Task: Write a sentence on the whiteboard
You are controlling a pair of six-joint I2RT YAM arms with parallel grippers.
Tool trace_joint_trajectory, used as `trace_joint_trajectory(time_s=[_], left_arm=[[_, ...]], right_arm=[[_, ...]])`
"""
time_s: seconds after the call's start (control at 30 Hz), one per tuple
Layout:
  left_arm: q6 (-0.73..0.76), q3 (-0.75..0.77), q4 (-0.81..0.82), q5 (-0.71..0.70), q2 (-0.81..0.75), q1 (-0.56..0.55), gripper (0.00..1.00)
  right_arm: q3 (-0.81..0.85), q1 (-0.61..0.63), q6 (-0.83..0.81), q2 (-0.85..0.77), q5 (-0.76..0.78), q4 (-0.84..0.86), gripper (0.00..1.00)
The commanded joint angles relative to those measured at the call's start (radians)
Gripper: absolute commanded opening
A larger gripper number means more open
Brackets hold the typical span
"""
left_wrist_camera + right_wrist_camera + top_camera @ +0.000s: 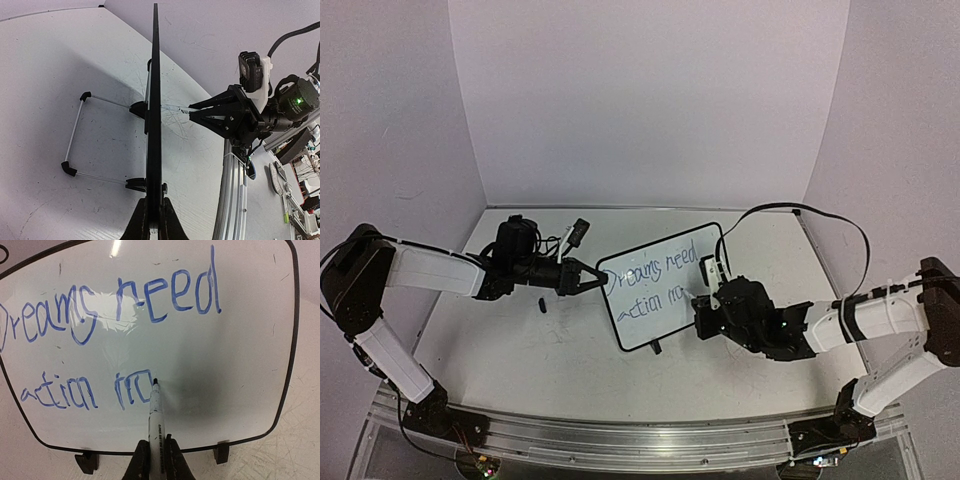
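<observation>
The whiteboard (660, 285) stands upright on the table, black-framed, and fills the right wrist view (225, 365). The sentence (120, 310) in blue reads "Dreams need" above "action" and two or three more letters; it also shows in the top view (655, 282). My left gripper (592, 279) is shut on the board's left edge, seen edge-on in the left wrist view (154, 130), jaws clamped on it (154, 220). My right gripper (156, 457) is shut on a white marker (156, 410), its tip touching the board just right of the last letter. It shows in the top view (705, 300).
A small black cap (542, 304) lies on the table under the left arm. The board's wire stand (75, 135) sticks out behind it. The aluminium rail (620, 440) runs along the near table edge. White walls enclose the back and sides.
</observation>
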Motion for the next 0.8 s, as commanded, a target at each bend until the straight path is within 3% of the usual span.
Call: trace_joint_trajectory(time_s=[0.0, 0.33, 0.77], left_arm=[[0.048, 0.023, -0.037, 0.0, -0.006, 0.0, 0.0], [0.049, 0.023, -0.038, 0.002, -0.003, 0.0, 0.0], [0.044, 0.02, -0.038, -0.001, -0.009, 0.0, 0.0]], right_arm=[[0.022, -0.005, 0.003, 0.021, 0.039, 0.018, 0.0], [-0.066, -0.004, 0.066, -0.009, 0.008, 0.01, 0.0], [0.018, -0.007, 0.027, 0.003, 0.065, 0.025, 0.0]])
